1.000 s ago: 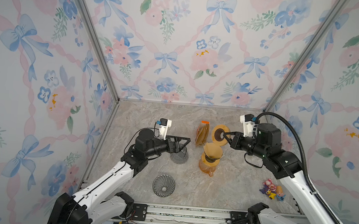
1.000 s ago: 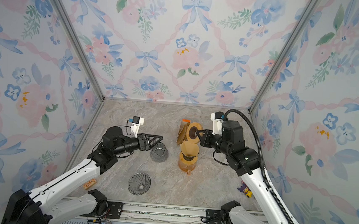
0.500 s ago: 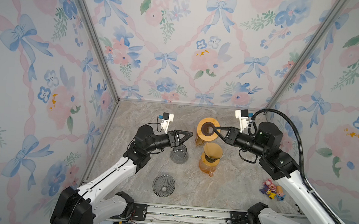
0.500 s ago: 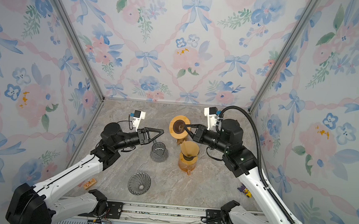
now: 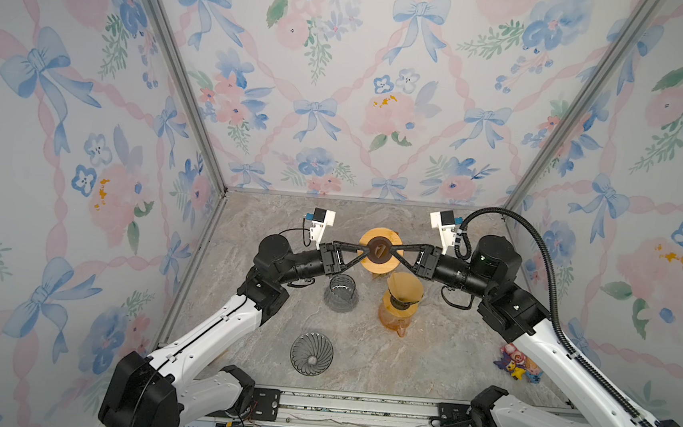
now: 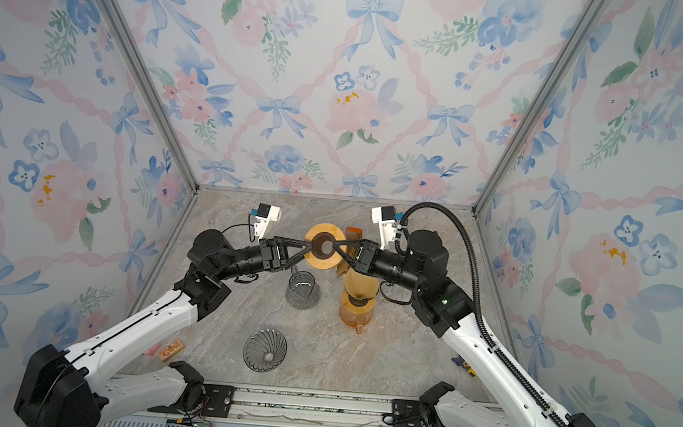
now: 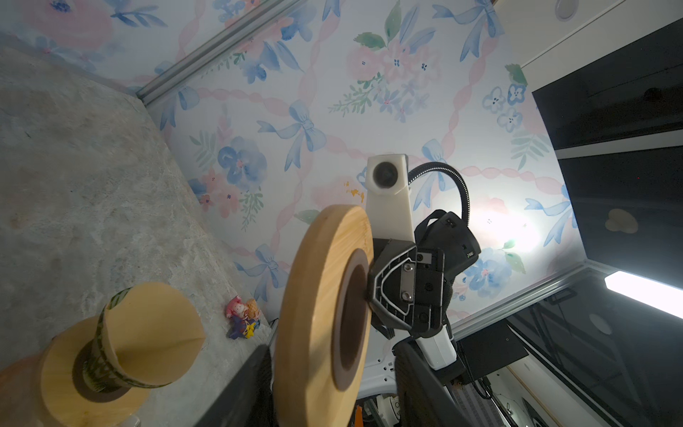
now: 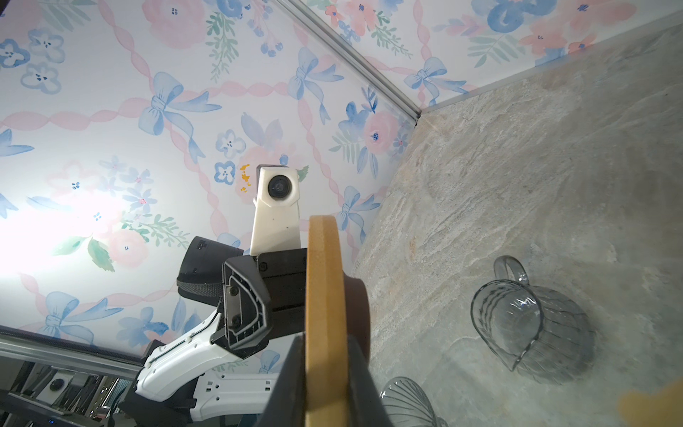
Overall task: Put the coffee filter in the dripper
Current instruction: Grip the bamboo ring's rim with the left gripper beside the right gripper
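We are working over a stone tabletop (image 5: 436, 368) that floral walls are closing in on the left, back and right, with a metal rail (image 5: 358, 407) running along the front edge. Bare stone is lying open in the front middle and toward the right, between an amber carafe (image 5: 396, 323) and a cluster of small toys (image 5: 517, 362) near the right wall. Both arms are reaching inward and meeting above the back middle, so the air there is crowded. A clear glass pitcher (image 5: 339, 293) is standing just below the left arm's wrist, with the carafe near it on the right.

The right gripper (image 5: 394, 252) is clamping the rim of a round wooden disc (image 5: 382, 233) with a dark brown centre, holding it on edge off the table. The left gripper (image 5: 364, 250) is straddling the opposite rim with its jaws apart; in the left wrist view a gap is showing between one finger and the disc (image 7: 318, 295).

The coffee filter (image 5: 405, 286) is looking like a tan paper cone with one crease down its side. It is standing mouth up on the wooden collar atop the carafe, apart from both grippers. The ribbed clear dripper (image 5: 312, 354) is sitting alone near the front rail, well apart from the filter.

A small wooden block (image 6: 171, 349) by the left wall is carrying print too small for us to read.
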### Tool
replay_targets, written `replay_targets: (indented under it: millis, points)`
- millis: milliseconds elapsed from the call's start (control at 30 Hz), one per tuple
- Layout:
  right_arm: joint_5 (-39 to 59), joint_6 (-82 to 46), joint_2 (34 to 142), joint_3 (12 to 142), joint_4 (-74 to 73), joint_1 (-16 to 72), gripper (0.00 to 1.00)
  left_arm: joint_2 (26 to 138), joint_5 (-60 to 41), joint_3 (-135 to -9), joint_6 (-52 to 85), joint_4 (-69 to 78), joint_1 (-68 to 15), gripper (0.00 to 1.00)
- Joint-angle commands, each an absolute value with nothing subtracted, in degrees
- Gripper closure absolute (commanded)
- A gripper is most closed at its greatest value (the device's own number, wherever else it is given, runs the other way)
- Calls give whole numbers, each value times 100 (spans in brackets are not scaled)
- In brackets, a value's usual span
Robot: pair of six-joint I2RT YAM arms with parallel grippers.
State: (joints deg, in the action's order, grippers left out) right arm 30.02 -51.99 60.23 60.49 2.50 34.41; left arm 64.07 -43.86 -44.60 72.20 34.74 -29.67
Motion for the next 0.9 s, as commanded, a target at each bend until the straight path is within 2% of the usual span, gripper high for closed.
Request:
replay_targets:
  millis: [0, 167, 300, 467, 733, 867]
  points:
    - [3103, -5291, 6064, 5954, -149, 3492, 83, 6299, -4473, -4494, 7396, 3683, -2988, 51]
    - [3085, -5288, 6136, 5940, -110, 3516, 82, 6187, -4508, -4447, 7474, 3768, -2946, 60]
    - [3022, -5287, 6160, 5889, -71, 3524, 82, 6138, -4577, -4418, 7547, 3846, -2864, 72]
    - [2987, -5317, 6221, 5868, -59, 3523, 79, 6182, -4646, -4334, 7708, 4138, -2778, 77]
    - [2675, -4928, 6300, 6095, 711, 3533, 65, 6096, -4630, -4080, 7651, 4304, -2673, 85]
    - [2447, -4468, 6112, 6265, 1273, 3532, 51, 6015, -4685, -3717, 7673, 4302, -2403, 86]
